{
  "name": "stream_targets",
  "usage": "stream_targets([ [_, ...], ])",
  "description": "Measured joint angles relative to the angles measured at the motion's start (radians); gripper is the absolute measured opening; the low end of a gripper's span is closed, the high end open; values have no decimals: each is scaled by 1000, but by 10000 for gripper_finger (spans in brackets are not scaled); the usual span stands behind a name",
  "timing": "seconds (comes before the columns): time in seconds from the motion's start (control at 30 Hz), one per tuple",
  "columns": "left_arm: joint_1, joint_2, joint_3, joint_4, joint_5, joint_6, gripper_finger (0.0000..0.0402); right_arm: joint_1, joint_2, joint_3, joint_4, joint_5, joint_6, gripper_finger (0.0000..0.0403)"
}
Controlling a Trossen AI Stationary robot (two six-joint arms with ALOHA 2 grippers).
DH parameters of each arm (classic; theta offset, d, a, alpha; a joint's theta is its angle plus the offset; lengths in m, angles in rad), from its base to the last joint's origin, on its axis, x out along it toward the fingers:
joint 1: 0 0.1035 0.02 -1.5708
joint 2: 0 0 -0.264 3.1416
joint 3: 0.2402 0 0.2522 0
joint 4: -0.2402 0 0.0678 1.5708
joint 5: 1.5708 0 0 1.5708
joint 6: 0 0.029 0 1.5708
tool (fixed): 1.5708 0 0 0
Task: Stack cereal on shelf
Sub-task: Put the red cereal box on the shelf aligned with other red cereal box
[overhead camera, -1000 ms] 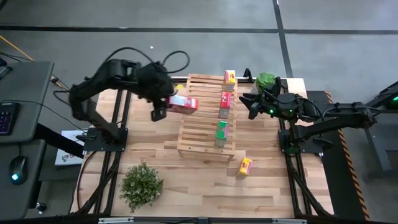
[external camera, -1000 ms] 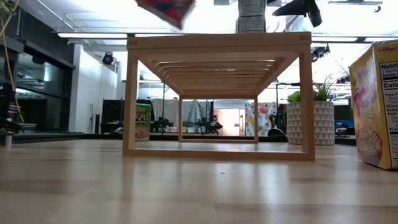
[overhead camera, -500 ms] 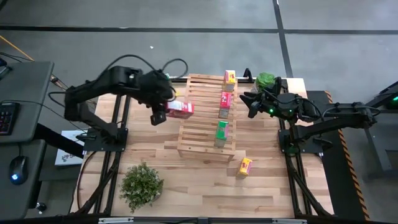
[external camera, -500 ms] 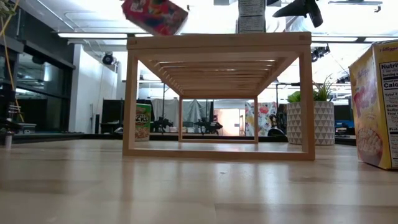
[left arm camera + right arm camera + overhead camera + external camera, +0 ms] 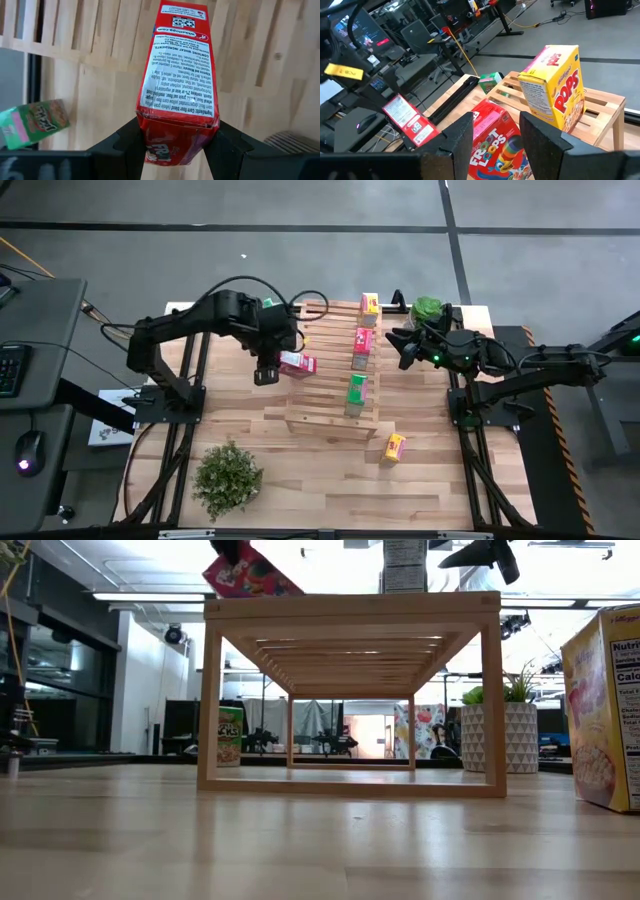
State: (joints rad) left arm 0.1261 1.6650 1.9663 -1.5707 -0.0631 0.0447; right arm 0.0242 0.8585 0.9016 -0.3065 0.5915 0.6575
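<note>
My left gripper (image 5: pixel 276 366) is shut on a pink-red cereal box (image 5: pixel 298 363) over the left edge of the light-wood slatted rack (image 5: pixel 325 395). In the low view the box (image 5: pixel 248 574) is tilted just above the rack's top. A yellow box (image 5: pixel 370 304), a pink-red box (image 5: pixel 362 346) and a green box (image 5: pixel 356 390) stand on the slats in a row along the rack's right side. Another yellow box (image 5: pixel 395 447) stands on the table near the rack's near right corner. A second green box (image 5: pixel 32 123) lies on the table left of the rack. My right gripper (image 5: pixel 404 346) is open and empty, right of the rack. My left gripper pinches the pink-red box's end nearest the wrist (image 5: pixel 175 129) between its two fingers (image 5: pixel 127 145), one on each broad face. The fingers come from the table's left, slanting down, and the box reaches away from them over the rack. Tilted; whether its lower corner (image 5: pixel 288 590) touches the rack I cannot tell.
A leafy plant (image 5: pixel 228 477) stands at the table's near left and a green plant in a pot (image 5: pixel 428 308) at the far right, close to my right gripper. The rack's left half (image 5: pixel 315 330) is bare slats.
My left gripper has gone down, carrying the pink-red box to just above the rack's left edge. The box has come lower and turned in the hold.
</note>
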Motion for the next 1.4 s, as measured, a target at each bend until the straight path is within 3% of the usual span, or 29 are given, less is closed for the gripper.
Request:
stream_targets([
  [0.23, -18, 25, 2, 0, -76, 54, 169, 0, 0, 0, 0, 0, 0, 154],
  [0.73, -24, 25, 2, 58, -89, 64, 237, 0, 0, 0, -1, 0, 0, 154],
  [1.0, -24, 19, 0, 65, -79, 26, 243, 0, 0, 0, -1, 0, 0, 154],
  [1.27, -11, -86, -21, 61, -76, -42, 243, 0, 0, 0, 0, -1, 24, 154],
  [1.4, 10, -217, -176, 139, -77, -68, 243, 0, 0, 0, 0, -2, 24, 154],
])
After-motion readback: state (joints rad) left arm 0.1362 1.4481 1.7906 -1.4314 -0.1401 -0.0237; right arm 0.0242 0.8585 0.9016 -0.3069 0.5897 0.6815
